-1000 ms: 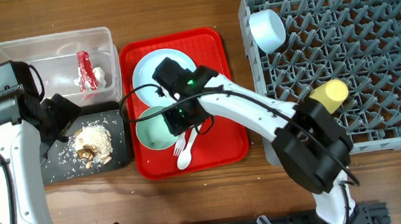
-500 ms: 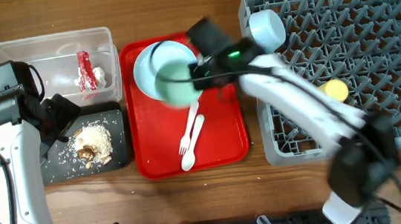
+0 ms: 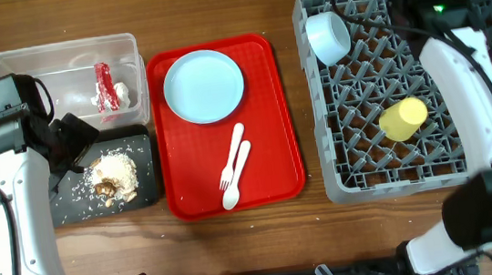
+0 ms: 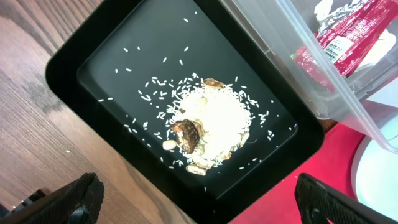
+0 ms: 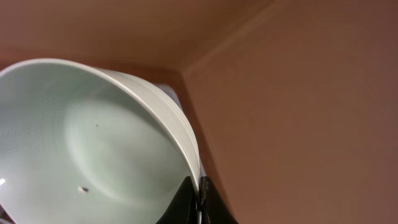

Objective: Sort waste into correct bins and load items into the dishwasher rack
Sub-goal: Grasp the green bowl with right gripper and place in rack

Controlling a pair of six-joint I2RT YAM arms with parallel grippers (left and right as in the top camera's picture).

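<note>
My right gripper (image 5: pixel 199 200) is shut on the rim of the pale green bowl (image 5: pixel 93 143) and holds it up; the right arm is over the back of the grey dishwasher rack (image 3: pixel 469 164). The bowl is hidden in the overhead view. A light blue bowl (image 3: pixel 327 37) and a yellow cup (image 3: pixel 403 118) lie in the rack. The light blue plate (image 3: pixel 204 87) and the white fork and spoon (image 3: pixel 232 164) lie on the red tray (image 3: pixel 277 175). My left gripper (image 4: pixel 205 211) is open over the corner of the black tray (image 4: pixel 112 46), which holds rice scraps (image 4: pixel 211 121).
The clear tub (image 3: pixel 9 66) behind the black tray holds the red sachet (image 3: pixel 105 84) and a white napkin (image 3: pixel 123 97). The sachet also shows in the left wrist view (image 4: pixel 348 37). Bare wooden table runs along the front.
My right arm has lifted the pale green bowl off the red tray and swung it right and back over the rack. The left arm has not moved.
</note>
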